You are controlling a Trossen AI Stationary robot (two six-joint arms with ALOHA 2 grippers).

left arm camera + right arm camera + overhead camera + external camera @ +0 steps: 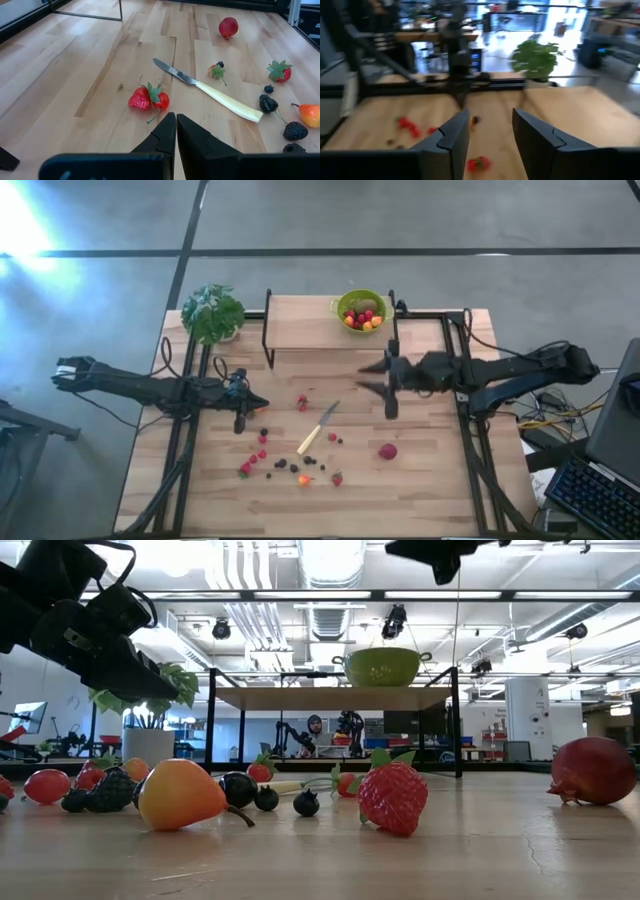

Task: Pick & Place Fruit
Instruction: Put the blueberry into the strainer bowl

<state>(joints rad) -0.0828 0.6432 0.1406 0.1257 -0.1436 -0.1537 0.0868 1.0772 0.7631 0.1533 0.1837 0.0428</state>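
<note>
Overhead, right gripper point(372, 377) — jaws apart, empty.

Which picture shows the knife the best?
The left wrist view: the knife lies whole, silver blade and pale handle clear. The high view shows it small; the low view only a sliver; the right wrist view not clearly.

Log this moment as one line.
left gripper: shut, empty, above strawberry | right gripper: open, empty, raised | green bowl: holds fruit
</note>
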